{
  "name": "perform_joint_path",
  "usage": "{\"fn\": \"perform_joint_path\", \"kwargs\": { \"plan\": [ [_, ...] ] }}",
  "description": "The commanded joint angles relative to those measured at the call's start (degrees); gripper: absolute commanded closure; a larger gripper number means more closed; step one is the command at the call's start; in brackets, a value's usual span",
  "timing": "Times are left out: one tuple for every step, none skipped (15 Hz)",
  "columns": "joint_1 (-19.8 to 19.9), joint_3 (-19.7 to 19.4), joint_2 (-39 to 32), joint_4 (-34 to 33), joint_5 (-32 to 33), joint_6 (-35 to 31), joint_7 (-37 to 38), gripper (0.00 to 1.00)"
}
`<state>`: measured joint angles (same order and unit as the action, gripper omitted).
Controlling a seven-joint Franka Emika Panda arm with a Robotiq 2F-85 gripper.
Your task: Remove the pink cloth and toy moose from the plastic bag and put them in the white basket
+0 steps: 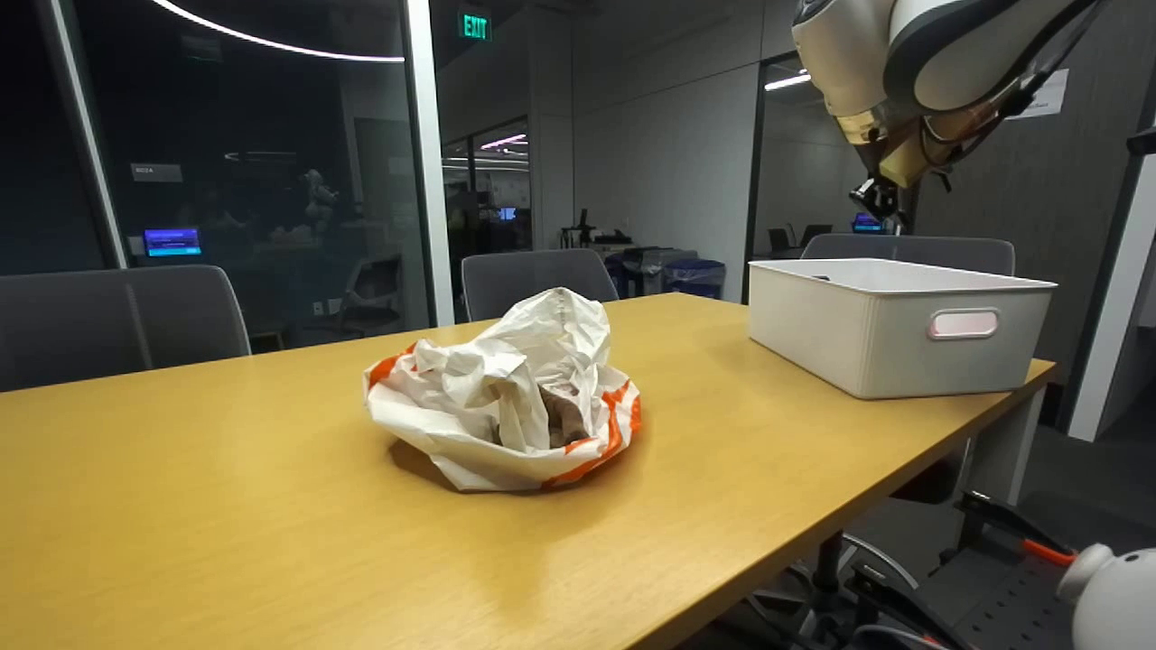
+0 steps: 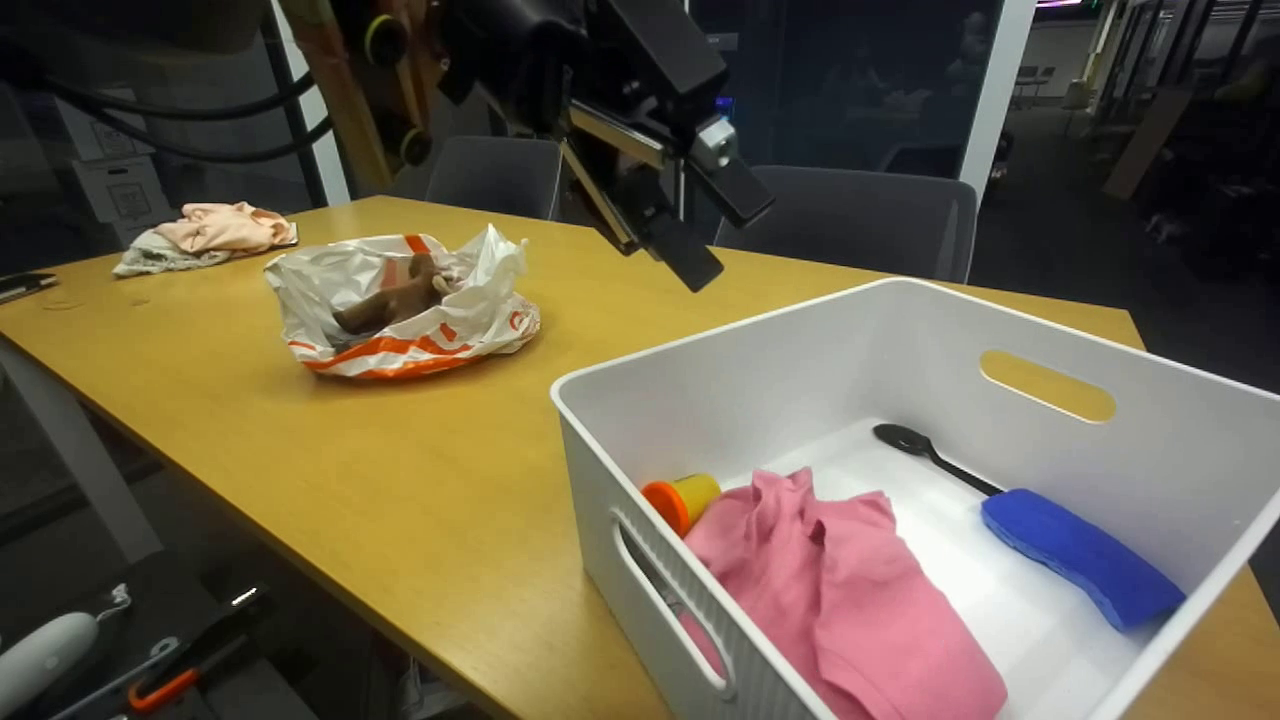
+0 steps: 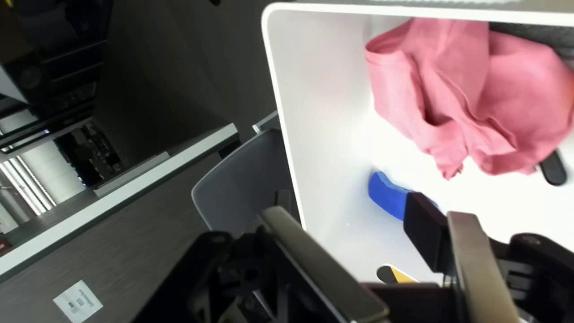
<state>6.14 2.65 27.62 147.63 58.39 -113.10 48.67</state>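
One moose (image 2: 395,303) sits in the bag (image 2: 470,322), probably squishy and light, so we'd just pinch its middle with our wide-spread, empty gripper (image 2: 715,226).

It is dim around me, with a bright curved strip of light (image 1: 271,43) showing in dark glass (image 1: 262,117). The bag (image 1: 519,406) casts a soft shadow on the worktop (image 1: 226,506). In my wrist view, glare whitens the basket (image 3: 502,204) and my tool (image 3: 352,211) blurs.
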Motion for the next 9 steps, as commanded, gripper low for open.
{"fn": "perform_joint_path", "kwargs": {
  "plan": [
    [-5.78,0.43,3.05,-2.11,-6.97,-3.52,-0.7,0.02],
    [-7.47,1.85,3.56,-2.85,-9.26,-4.05,-1.15,0.0],
    [-9.55,3.68,3.54,-3.95,-12.02,-4.21,-1.04,0.0],
    [-11.32,5.44,2.92,-4.73,-13.87,-5.12,-0.52,0.0],
    [-13.0,7.34,1.9,-6.08,-15.85,-6.04,0.03,0.0],
    [-14.59,9.47,0.25,-7.03,-17.5,-7.51,0.75,0.0],
    [-15.88,11.64,-1.43,-8.21,-18.99,-9.21,1.19,0.0],
    [-17.09,13.97,-3.05,-9.04,-20.33,-11.19,1.71,0.0],
    [-17.89,16.19,-5.29,-10.07,-20.88,-13.5,2.16,0.01]
  ]
}}
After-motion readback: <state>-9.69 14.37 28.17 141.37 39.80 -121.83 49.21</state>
